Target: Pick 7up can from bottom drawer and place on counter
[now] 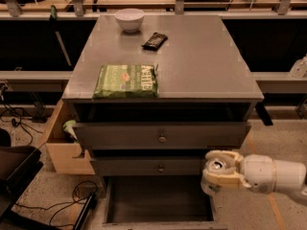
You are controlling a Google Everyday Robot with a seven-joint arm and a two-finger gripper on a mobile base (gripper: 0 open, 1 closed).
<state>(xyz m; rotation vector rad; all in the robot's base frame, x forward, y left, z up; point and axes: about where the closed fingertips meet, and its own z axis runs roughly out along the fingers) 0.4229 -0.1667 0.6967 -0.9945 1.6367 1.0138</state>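
My gripper (218, 171) comes in from the right on a white arm and is shut on the 7up can (214, 166). Only the can's silvery top shows between the pale fingers. It hangs over the right edge of the bottom drawer (158, 200), which is pulled out, dark and shallow, with nothing visible inside. The gripper is level with the second knobbed drawer, well below the counter (192, 56), the broad grey cabinet top.
On the counter lie a green chip bag (126, 80) at the front left, a dark snack bar (154, 40) and a white bowl (129, 19) at the back. A wooden box (60, 145) stands left of the cabinet. Cables lie on the floor at lower left.
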